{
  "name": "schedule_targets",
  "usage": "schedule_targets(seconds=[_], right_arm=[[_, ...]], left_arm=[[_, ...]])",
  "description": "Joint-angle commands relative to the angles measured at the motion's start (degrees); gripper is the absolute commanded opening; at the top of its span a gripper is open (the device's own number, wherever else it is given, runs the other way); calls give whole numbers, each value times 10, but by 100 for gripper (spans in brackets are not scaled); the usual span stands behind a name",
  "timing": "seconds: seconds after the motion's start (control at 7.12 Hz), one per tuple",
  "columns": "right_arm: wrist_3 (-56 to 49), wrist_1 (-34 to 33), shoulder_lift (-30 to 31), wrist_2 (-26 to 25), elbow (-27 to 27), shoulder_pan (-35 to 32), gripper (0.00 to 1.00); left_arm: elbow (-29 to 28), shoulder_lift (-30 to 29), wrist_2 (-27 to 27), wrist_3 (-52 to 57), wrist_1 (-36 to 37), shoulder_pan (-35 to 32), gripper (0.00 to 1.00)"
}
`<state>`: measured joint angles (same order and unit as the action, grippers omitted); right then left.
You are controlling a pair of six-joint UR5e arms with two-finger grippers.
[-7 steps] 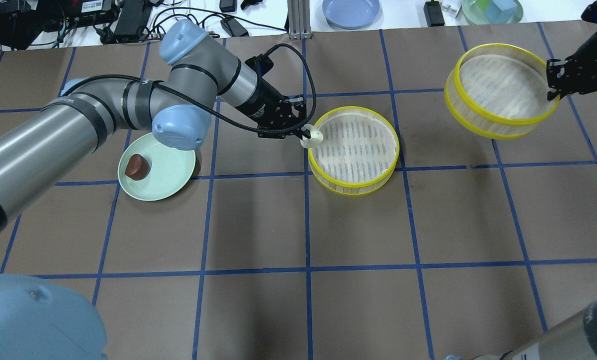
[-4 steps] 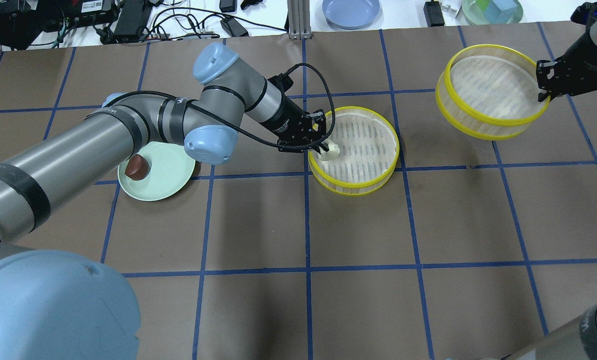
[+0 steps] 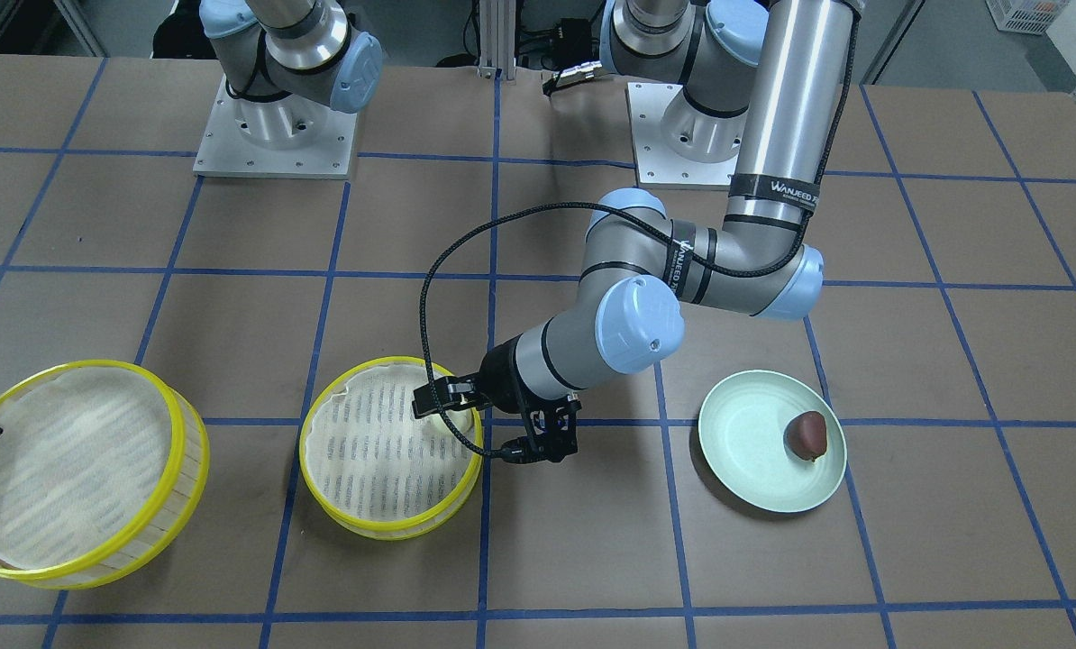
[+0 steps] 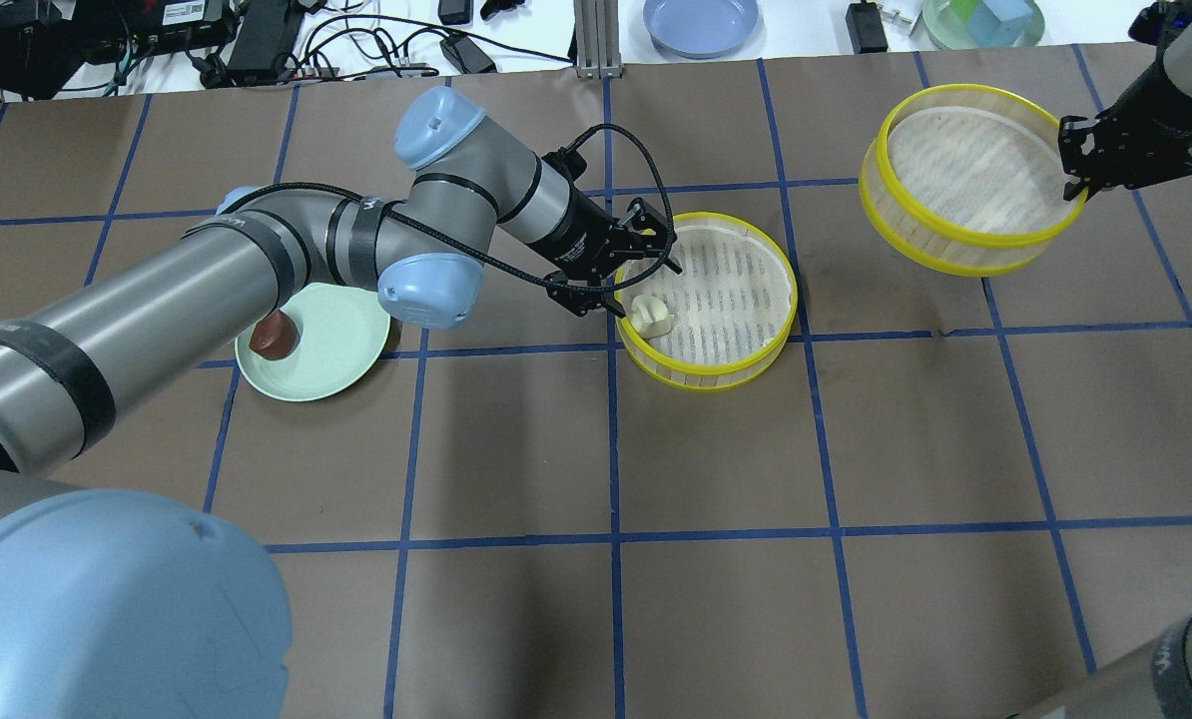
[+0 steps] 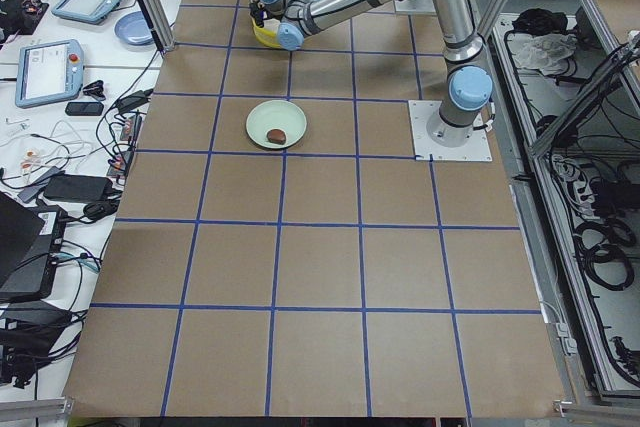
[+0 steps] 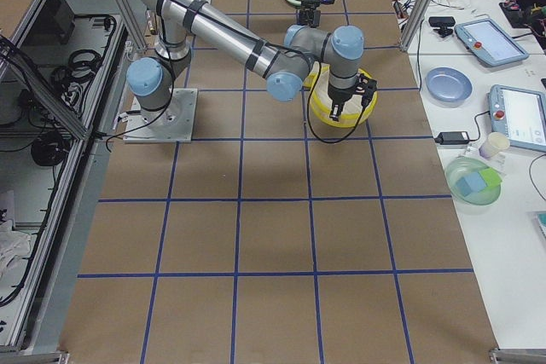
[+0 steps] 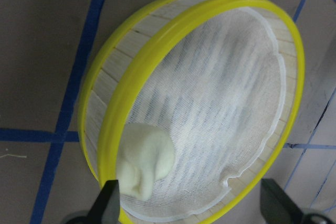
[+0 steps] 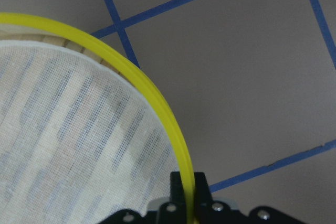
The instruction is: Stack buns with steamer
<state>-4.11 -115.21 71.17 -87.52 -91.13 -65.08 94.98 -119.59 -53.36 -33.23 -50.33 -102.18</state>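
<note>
The cream-white bun (image 4: 653,316) lies inside the middle yellow-rimmed steamer (image 4: 708,379), near its left rim; it also shows in the left wrist view (image 7: 144,158). My left gripper (image 4: 641,285) is open just above the bun and holds nothing. The dark reddish-brown bun (image 4: 275,335) sits on the pale green plate (image 4: 336,350) to the left. My right gripper (image 4: 1075,180) is shut on the rim of a second steamer (image 4: 955,262) and holds it tilted above the table at the far right; the grip shows in the right wrist view (image 8: 188,182).
A blue plate (image 4: 701,22), a green dish with blocks (image 4: 983,20) and cables lie beyond the table's far edge. The two arm bases (image 3: 272,135) stand at the robot's side. Blue tape lines grid the brown table.
My left gripper carried the white bun over the rim, set it in the middle steamer and opened. My right gripper moved the held steamer a little to the left.
</note>
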Motion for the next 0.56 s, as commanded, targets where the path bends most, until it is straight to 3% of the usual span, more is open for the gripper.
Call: schedule_targets(seconds=[0.0,0.14,0.42], right_arm=[[10,2,31,-24,-34,-35,0],[43,2,42,-19,-43,-50,0],[85,2,48,-26,-44,-141,0]], left_arm=[[-32,24,-11,-10,-12,6,100],[-47,34,-46,33,-21,20,100],[-59,75,-119,200,-140,84,100]])
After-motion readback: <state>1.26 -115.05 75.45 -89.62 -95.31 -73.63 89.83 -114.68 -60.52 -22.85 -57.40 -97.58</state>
